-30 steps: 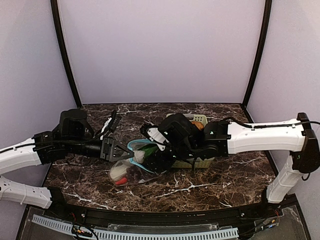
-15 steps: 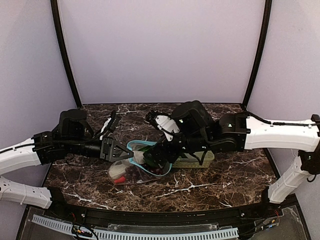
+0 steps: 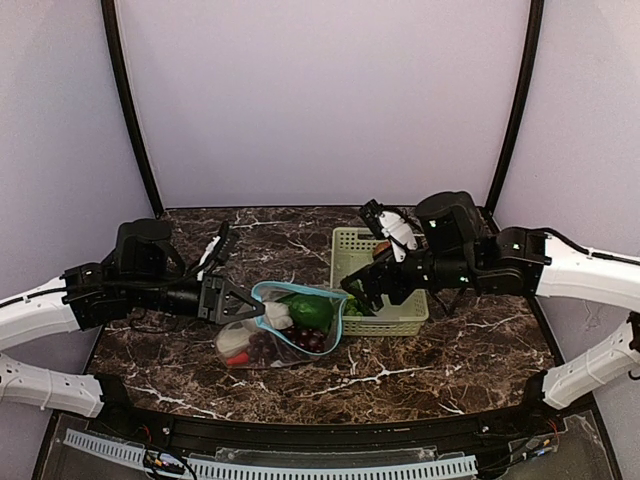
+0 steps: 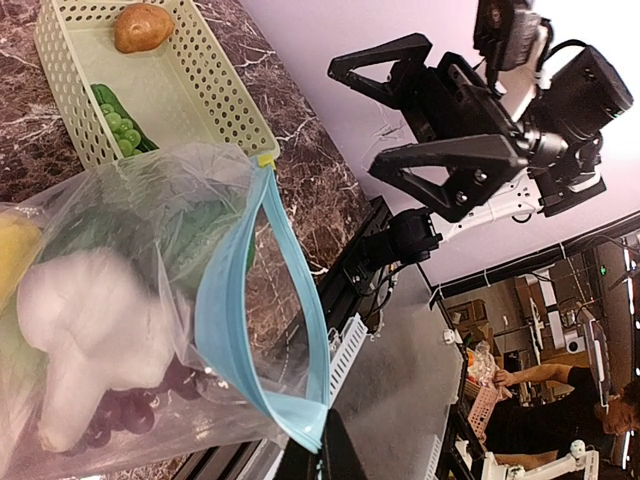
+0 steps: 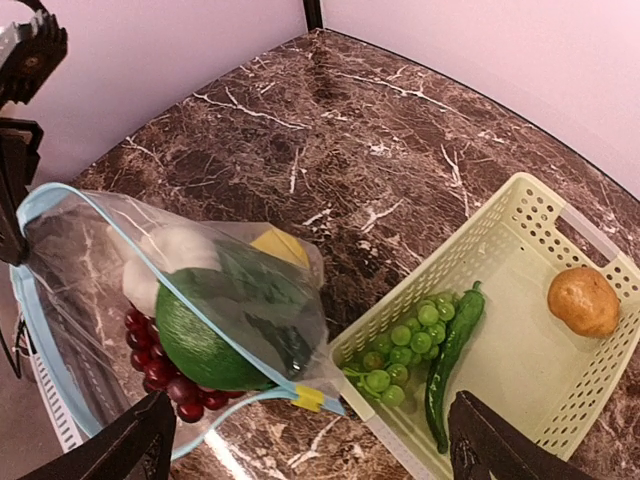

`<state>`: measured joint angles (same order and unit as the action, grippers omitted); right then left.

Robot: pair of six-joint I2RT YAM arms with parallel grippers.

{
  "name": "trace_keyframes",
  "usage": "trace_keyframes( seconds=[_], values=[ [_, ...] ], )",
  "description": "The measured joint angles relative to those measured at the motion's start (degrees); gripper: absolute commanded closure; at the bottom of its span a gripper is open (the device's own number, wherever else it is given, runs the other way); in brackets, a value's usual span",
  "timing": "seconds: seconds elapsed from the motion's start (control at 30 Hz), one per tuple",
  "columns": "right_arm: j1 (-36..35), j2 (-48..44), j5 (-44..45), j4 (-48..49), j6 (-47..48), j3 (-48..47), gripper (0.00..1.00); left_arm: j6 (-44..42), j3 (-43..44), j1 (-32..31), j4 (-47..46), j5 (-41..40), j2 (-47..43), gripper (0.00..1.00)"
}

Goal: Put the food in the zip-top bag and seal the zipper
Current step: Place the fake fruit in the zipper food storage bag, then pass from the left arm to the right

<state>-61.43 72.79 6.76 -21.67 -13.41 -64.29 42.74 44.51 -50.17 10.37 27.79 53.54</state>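
Dark marble table [image 3: 450, 350] fills the floor. At left, the left gripper [image 3: 258, 306] pinches the blue zipper [image 4: 225, 300] of the zip-top bag [image 5: 250, 290]. A white bulb [image 4: 90, 320] and purple grapes [image 5: 170, 385] sit inside. Next, the right gripper [image 3: 362, 292] hangs with its jaws spread wide over the basket [image 3: 345, 245], which holds a brown potato [image 5: 583, 300].

The left gripper [image 4: 322, 448] pinches one end of the teal zipper [image 4: 208, 310], whose two strands gape in a loop at the mouth of the bag [image 4: 120, 175]. Inside lie a white bulb [image 4: 80, 320], purple grapes [image 4: 130, 405], a leafy green [image 4: 160, 225] and, at the frame's edge, a lemon [image 4: 12, 255]. Just beside the bag, a basket [image 4: 225, 95] on the table [image 4: 300, 150] holds a potato [image 4: 143, 27], green grapes [image 4: 122, 130] and a green pepper [image 4: 104, 97]. The right gripper [image 4: 352, 118] hangs above, jaws spread wide
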Motion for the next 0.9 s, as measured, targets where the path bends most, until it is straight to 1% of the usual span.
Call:
trace_keyframes(
  seconds=[0.1,0.17,0.4,0.53,0.63,0.7,0.77,0.9],
  values=[
    [3.85,-3.17,-3.58,2.56,1.16,6.25,0.13,0.20,0.00,0.00,0.11,-0.42,-0.17,0.99],
    [5.88,-5.16,-6.38,4.59,2.62,10.67,0.19,0.42,0.00,0.00,0.20,-0.55,-0.24,0.99],
    [10.08,-9.38,-15.23,14.47,7.76,22.36,0.34,1.20,0.00,0.00,0.57,-0.68,-0.31,0.99],
    [11.54,-9.38,-18.32,19.56,11.15,24.96,0.38,1.38,0.00,0.00,0.63,-0.66,-0.31,0.99],
    [11.63,-8.96,-20.04,22.97,13.57,25.33,0.45,1.44,0.00,0.00,0.70,-0.66,-0.31,0.99],
    [11.69,-8.50,-21.20,25.05,15.04,25.33,0.47,1.44,0.00,0.00,0.74,-0.66,-0.31,0.99],
    [11.74,-7.96,-22.25,26.51,16.39,25.33,0.52,1.44,0.00,0.00,0.90,-0.66,-0.31,0.99],
    [11.74,-5.86,-24.33,28.55,18.80,25.27,0.58,1.44,0.00,0.00,0.94,-0.63,-0.31,0.99]
  ],
)
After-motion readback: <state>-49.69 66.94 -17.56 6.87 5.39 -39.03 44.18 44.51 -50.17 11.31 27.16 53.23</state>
